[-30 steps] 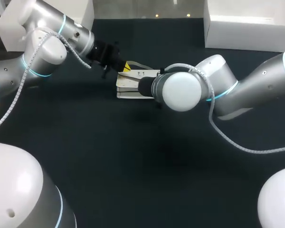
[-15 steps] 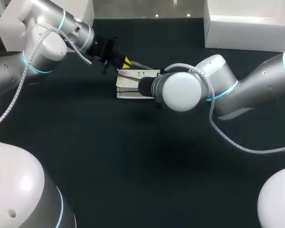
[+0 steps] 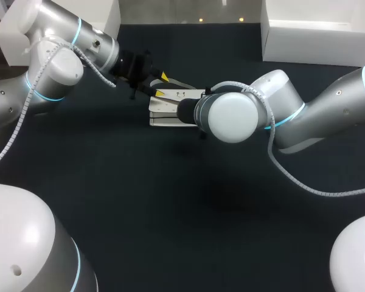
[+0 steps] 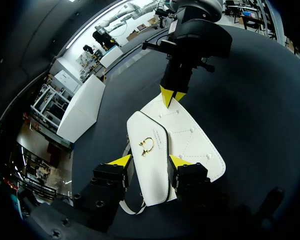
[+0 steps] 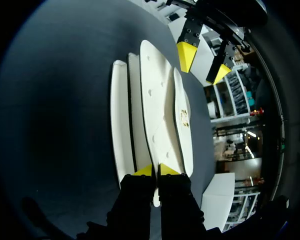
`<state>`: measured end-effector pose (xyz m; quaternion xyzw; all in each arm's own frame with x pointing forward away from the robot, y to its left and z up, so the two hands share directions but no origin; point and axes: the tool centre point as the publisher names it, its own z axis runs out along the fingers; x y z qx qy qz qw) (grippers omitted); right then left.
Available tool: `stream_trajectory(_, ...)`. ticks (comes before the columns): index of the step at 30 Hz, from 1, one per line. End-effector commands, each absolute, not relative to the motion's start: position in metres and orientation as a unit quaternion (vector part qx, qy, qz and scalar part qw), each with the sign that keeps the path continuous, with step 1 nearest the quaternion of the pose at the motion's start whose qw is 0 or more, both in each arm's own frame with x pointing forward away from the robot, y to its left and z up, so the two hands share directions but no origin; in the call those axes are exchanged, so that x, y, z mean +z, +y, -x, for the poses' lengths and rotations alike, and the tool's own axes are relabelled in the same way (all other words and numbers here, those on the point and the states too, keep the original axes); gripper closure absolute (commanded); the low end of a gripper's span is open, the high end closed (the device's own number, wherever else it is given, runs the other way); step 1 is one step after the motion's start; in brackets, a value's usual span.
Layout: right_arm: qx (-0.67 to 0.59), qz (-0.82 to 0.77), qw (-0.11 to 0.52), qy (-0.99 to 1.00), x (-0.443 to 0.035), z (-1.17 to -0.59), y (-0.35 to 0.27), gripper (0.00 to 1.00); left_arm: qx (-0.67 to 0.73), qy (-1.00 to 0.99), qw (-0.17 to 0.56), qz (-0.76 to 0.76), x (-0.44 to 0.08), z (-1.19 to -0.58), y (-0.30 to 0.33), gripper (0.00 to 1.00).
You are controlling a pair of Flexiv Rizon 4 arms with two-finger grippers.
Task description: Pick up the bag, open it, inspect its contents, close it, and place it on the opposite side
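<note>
Left claw (image 4: 150, 161) has opened, the white bag's (image 4: 155, 177) end between its fingers (image 4: 121, 161). Right claw (image 5: 155, 170) is pinched tight on the bag's other end.

Overhead light glares on the right arm (image 3: 232, 117) (table (image 3: 170, 213) dim, softly shadowed).

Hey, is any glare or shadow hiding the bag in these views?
Head view: no glare on the bag, but the right arm covers its right end. Left wrist view: the bag is evenly lit and its clasp shows plainly. Right wrist view: no glare, and the bag is seen edge-on.
</note>
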<state>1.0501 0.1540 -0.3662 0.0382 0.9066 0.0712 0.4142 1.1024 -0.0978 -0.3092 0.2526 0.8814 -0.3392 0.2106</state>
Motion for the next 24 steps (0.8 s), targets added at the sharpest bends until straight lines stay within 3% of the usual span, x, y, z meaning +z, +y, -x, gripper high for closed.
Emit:
stream_trajectory(1, 0.073, -0.038, 0.417, 0.905, -0.368, -1.050, 0.154, 1.00, -0.336, 0.881, 0.214, -0.254, -0.315, -1.096, -0.100, 0.57)
stream_trajectory(24, 0.073, -0.038, 0.417, 0.905, -0.368, -1.050, 0.154, 1.00, -0.324, 0.885, 0.206, -0.265, -0.340, -1.104, -0.107, 0.61)
